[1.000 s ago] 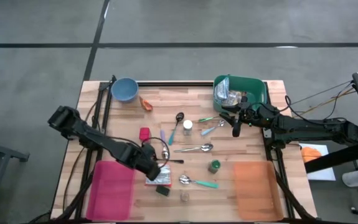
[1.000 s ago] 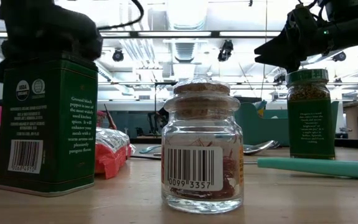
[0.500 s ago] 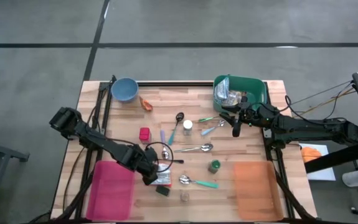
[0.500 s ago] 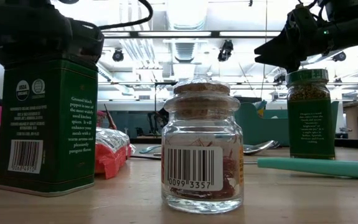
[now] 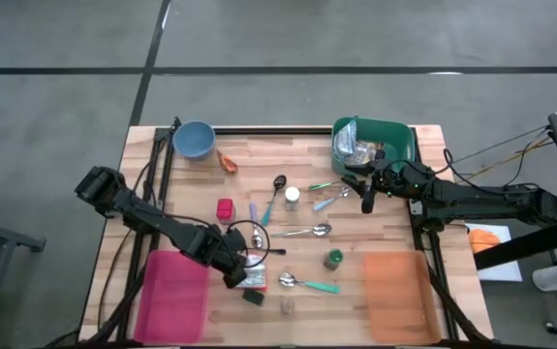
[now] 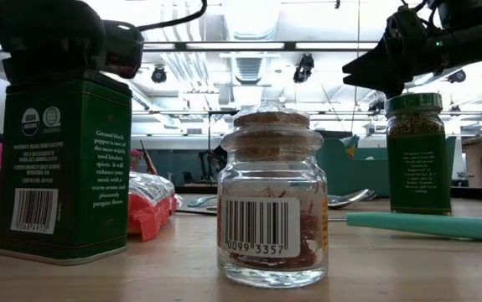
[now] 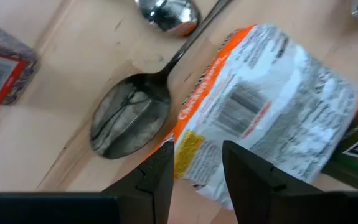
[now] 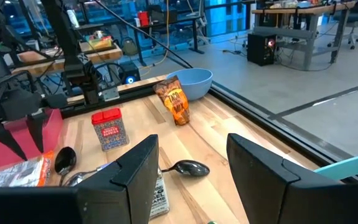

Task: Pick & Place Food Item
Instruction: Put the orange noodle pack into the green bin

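Crinkly foil snack packet [image 7: 272, 112], glossy metal spoon [image 7: 129, 121]

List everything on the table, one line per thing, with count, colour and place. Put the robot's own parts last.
Bowl: one, blue, far left corner.
Bin: one, green, far right corner.
Trays: two, pink near left, orange near right.
Snack bag: one, orange, beside the bowl.
Red tin: one, left of centre.
Green tin: one, near edge.
Cork-topped jar: one, clear, near edge.
Green-lidded jar: one, right of centre.
Spoons: several, silver or dark, some teal-handled, mid-table.
Food packet: one, white and orange, under the left gripper.
Left gripper: open, over the packet.
Right gripper: open, near the bin.
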Robot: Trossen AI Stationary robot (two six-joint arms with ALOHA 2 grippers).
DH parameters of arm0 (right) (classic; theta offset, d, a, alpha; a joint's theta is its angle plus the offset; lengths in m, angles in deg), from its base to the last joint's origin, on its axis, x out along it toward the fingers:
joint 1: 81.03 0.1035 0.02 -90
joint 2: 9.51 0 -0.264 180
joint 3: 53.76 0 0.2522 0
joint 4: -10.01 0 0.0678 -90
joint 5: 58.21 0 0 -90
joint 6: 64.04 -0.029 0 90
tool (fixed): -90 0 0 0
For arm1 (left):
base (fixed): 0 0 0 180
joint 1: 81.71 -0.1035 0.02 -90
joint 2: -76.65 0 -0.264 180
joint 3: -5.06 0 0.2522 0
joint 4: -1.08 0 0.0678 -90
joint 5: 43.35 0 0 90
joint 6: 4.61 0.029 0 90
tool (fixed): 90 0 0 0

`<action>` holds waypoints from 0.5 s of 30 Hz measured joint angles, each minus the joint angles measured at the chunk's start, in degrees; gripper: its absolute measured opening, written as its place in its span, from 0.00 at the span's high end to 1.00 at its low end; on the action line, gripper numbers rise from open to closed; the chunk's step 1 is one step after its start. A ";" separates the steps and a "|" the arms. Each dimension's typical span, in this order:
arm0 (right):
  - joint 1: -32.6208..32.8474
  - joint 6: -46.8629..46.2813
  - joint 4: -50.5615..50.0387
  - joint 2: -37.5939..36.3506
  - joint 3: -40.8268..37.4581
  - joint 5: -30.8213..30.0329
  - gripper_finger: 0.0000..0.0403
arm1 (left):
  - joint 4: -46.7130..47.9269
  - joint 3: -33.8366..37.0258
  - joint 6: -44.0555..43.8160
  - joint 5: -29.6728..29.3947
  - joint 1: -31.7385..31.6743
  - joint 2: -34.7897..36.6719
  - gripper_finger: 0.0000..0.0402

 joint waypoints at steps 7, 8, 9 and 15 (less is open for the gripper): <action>0.00 -0.05 0.00 0.01 0.00 0.00 0.54 | -0.11 0.00 1.51 -0.64 1.00 0.02 0.65; -0.01 0.03 0.02 0.00 0.00 -0.01 0.54 | -0.03 0.00 1.30 -0.69 0.94 0.02 0.65; 0.01 0.01 0.00 -0.01 0.00 0.00 0.54 | -0.11 0.00 1.17 -0.76 0.94 0.02 0.65; 0.01 -0.06 0.00 -0.01 0.00 0.00 0.54 | -0.30 0.00 1.08 -0.95 0.94 0.04 0.59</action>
